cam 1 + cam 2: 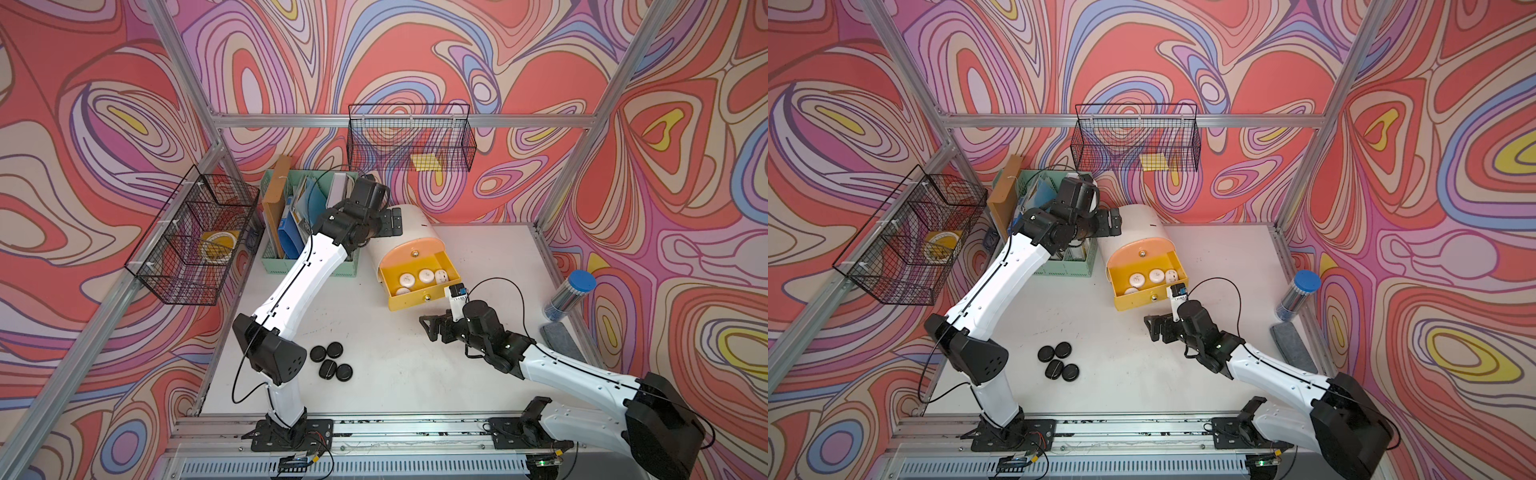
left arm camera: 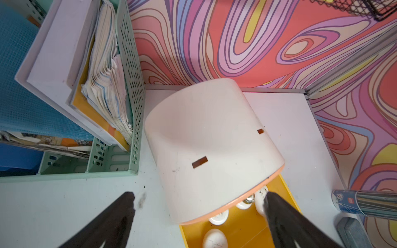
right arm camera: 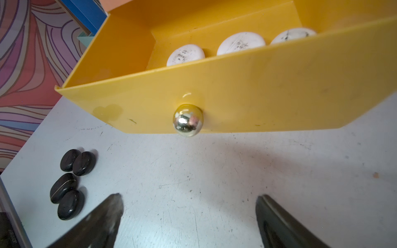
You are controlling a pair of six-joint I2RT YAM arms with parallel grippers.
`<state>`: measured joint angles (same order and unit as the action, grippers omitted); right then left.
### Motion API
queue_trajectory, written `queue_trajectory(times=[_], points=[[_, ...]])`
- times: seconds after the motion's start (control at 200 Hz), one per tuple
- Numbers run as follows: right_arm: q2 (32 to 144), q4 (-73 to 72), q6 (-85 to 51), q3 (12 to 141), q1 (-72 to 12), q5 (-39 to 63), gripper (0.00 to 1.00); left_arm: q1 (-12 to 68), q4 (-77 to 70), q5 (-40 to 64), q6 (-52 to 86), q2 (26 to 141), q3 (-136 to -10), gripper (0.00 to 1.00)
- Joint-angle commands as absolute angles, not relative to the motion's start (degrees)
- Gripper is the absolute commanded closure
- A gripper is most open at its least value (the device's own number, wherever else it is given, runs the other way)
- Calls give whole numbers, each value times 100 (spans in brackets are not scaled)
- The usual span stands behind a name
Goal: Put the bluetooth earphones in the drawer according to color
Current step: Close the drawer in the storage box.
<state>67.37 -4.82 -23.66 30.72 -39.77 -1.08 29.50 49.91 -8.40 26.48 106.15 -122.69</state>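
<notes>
I observe right gripper [image 3: 189,201] spread, empty, facing yellow drawer [image 3: 257,96] knob [image 3: 188,120], not touching; white earphone cases [image 3: 240,44] inside. Black earphone cases [image 3: 68,184] on table [image 3: 193,171], close together. Left gripper [image 2: 198,194] spread over chest [image 2: 204,139].

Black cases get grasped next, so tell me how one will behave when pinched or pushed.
Probably slippery: the black cases look glossy and rounded, so one could squirt out of a pinch. Likely stiff, as hard-looking shells. They lie bunched close together on the table, so pushing one would probably shift its neighbours.
</notes>
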Motion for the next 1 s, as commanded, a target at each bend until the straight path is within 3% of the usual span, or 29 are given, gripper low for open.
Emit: queue_trajectory(times=[0.0,0.2,0.536,0.991], points=[[7077,-1009,-2558,3130,-3955,122,2,2770,5495,-927,2337,11107,-12688,1],[7563,-1400,-2636,3294,-3955,208,5,2610,5396,-834,2169,11734,-13079,1],[8038,-1746,-2766,3736,-3955,-5,20,2567,5282,-755,2091,12185,-13055,5],[8822,-2399,-2667,4557,-3938,-574,40,2565,4654,-463,2268,11672,-11804,7]])
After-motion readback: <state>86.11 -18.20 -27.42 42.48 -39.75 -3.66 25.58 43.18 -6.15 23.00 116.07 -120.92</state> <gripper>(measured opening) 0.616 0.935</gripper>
